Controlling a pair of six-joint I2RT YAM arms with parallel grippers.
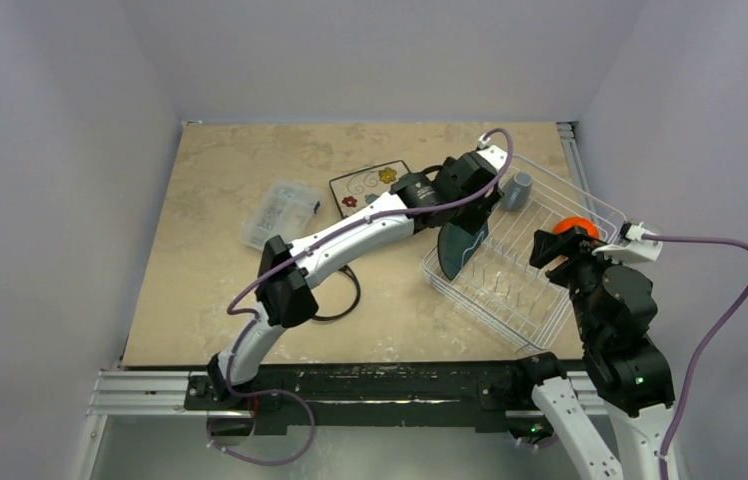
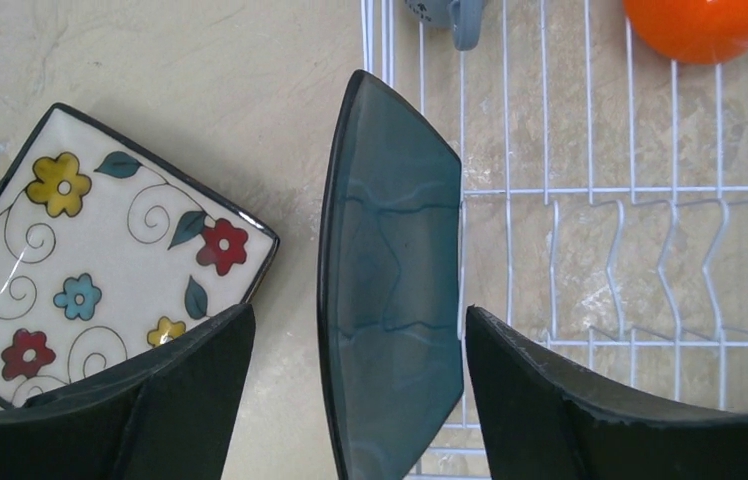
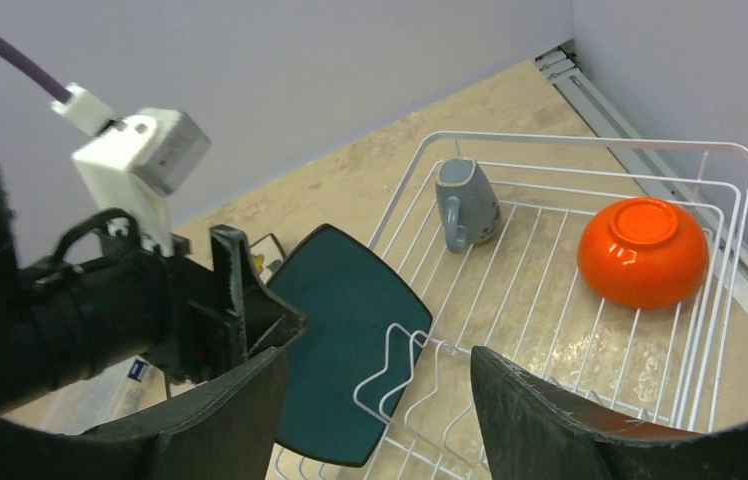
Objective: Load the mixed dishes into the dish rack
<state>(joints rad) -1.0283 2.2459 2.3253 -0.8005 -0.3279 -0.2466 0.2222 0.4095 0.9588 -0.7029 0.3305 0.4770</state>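
Top external view: the left arm reaches across the beige marbled tabletop to the white wire dish rack on the right side, where the dark teal squarish plate stands on its edge at the rack's left end. Seen from the left wrist, the left gripper straddles that plate, its black fingers spread wide with a gap showing on each side, so neither appears to touch the plate. Inside the rack, the grey-blue mug sits at the far end and the orange bowl lies upside down near the far right side, the two well apart. The right gripper hovers above the rack's near part, fingers spread wide with nothing between them. On the tabletop left of the rack lies the dark-rimmed square plate patterned with flowers. A clear plastic compartment box sits farther left.
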